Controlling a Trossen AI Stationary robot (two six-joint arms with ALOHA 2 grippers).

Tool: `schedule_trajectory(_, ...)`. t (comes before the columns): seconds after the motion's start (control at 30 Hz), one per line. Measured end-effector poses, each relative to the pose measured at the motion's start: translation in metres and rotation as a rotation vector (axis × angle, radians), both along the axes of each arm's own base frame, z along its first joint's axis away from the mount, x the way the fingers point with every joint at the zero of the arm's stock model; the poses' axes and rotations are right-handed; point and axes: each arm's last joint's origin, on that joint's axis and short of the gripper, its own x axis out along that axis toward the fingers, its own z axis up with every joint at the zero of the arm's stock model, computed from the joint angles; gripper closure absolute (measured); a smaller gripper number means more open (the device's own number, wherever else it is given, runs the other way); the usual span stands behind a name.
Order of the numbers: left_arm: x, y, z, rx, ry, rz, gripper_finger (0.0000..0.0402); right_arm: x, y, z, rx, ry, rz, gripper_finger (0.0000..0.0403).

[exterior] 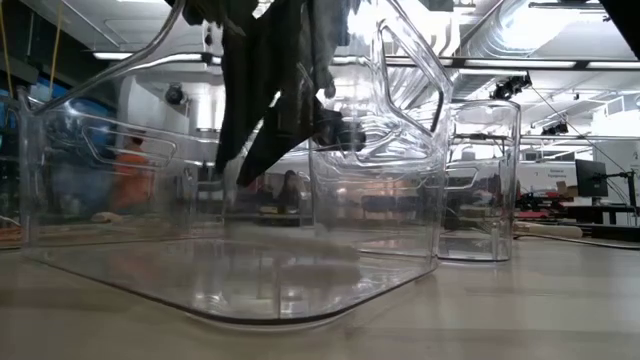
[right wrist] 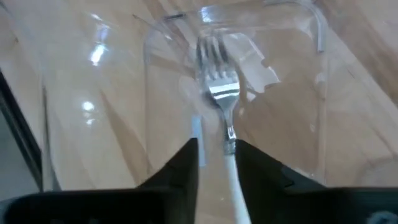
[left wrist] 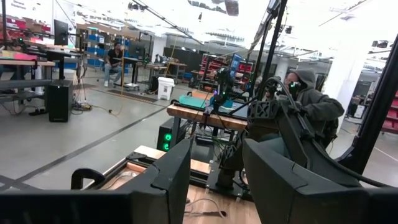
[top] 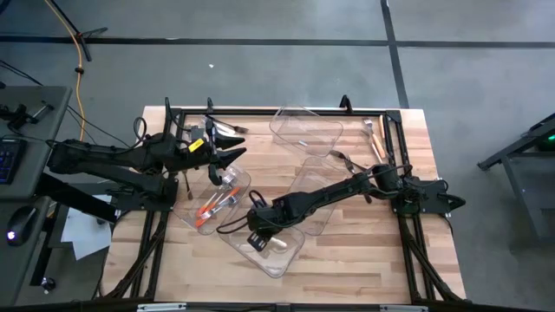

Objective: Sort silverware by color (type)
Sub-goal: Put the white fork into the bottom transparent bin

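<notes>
The white-handled fork [right wrist: 225,118] lies inside the near clear bin [top: 290,251], tines toward its far wall, between the narrowly parted fingers of the right end effector [right wrist: 216,152], which seems to be letting it go. So the step in hand looks like a drop-off; next the arm should lift clear and fetch another piece. The high view alone shows orange-handled pieces [top: 212,208] in a neighbouring bin on the tabletop [top: 364,269], with the left end effector [top: 232,143] waiting, fingers apart, empty.
</notes>
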Motion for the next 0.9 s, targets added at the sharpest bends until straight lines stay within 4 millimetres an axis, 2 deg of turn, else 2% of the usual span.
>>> schedule_trajectory(0.17, 0.0, -0.0001, 0.0, 0.0, 0.0, 0.0, 0.0266, 0.0004, 0.0007, 0.0012, 0.003, -0.008, 0.002, 0.024)
schedule_trajectory(0.3, 0.0, 0.0, 0.0, 0.0, 0.0, 0.0, 0.0266, 0.0013, 0.0008, 0.0021, 0.0, -0.021, 0.005, 0.0209)
schedule_trajectory(0.9, 0.0, -0.0001, 0.0001, 0.0, -0.001, 0.0, 0.0266, 0.0045, 0.0015, 0.0033, 0.015, -0.057, 0.009, 0.0208)
